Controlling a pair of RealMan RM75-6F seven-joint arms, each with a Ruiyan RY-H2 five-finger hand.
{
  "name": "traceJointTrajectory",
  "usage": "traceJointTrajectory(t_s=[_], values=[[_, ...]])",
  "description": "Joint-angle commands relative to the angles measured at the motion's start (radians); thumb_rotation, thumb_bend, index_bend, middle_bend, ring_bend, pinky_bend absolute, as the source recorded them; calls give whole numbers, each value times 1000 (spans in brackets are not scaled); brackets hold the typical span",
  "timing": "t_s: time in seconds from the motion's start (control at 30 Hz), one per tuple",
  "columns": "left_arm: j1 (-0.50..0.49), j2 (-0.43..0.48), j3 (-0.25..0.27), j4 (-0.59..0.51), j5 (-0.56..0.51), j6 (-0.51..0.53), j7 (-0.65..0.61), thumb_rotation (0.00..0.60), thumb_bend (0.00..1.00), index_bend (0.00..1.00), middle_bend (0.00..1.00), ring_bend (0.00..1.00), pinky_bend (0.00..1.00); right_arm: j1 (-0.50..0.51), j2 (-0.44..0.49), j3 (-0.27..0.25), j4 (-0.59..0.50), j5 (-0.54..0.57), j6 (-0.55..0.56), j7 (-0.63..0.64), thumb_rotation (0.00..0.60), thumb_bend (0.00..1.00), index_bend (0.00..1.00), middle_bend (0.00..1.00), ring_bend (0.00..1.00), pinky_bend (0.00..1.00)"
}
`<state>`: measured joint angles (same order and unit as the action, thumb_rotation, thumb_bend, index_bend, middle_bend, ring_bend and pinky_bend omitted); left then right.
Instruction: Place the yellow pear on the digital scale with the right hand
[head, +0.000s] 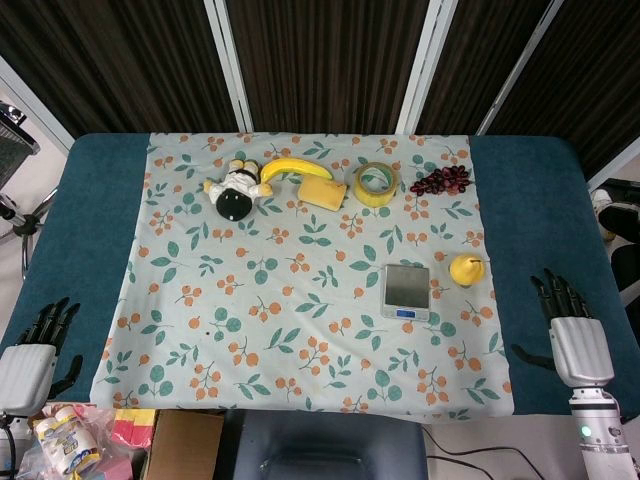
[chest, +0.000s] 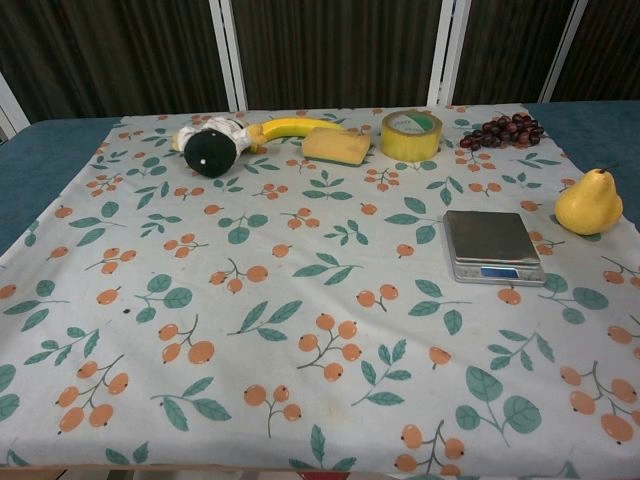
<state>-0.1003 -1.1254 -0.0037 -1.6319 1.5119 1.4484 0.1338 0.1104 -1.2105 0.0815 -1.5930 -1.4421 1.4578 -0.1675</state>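
Note:
The yellow pear stands upright on the patterned cloth, just right of the digital scale, whose steel platform is bare. My right hand hovers over the table's right front edge, fingers spread and holding nothing, a short way right of and nearer than the pear. My left hand hovers over the left front corner, fingers apart and empty. The chest view shows neither hand.
Along the far side of the cloth sit a black-and-white plush toy, a banana, a yellow sponge, a tape roll and dark grapes. Boxes and packets sit below the table's front left.

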Motion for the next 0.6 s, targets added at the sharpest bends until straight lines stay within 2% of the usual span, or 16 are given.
traceJointTrajectory(t_s=[0.03, 0.23, 0.4, 0.47, 0.6], values=[[-2, 1, 2, -2, 3, -5, 0, 600, 433, 38, 0, 14, 298, 0, -1, 2, -1, 4, 0, 0, 600, 186, 0, 0, 0, 280], [3, 6, 9, -7, 18, 5, -5, 600, 428, 39, 0, 17, 298, 10, -9, 20, 11, 22, -12, 19, 600, 186, 0, 0, 0, 281], [-10, 5, -1, -2, 8, -13, -17, 600, 423, 41, 2, 19, 299, 58, -37, 68, 66, 74, -71, 43, 600, 196, 0, 3, 0, 281], [-9, 7, -1, -3, 7, -11, -17, 600, 421, 41, 6, 19, 298, 81, -54, 86, 99, 100, -102, 39, 600, 198, 0, 20, 12, 281], [9, 15, 5, -8, 24, 24, -35, 600, 418, 52, 13, 20, 298, 145, -90, 110, 192, 129, -195, 66, 600, 198, 41, 120, 92, 281]])
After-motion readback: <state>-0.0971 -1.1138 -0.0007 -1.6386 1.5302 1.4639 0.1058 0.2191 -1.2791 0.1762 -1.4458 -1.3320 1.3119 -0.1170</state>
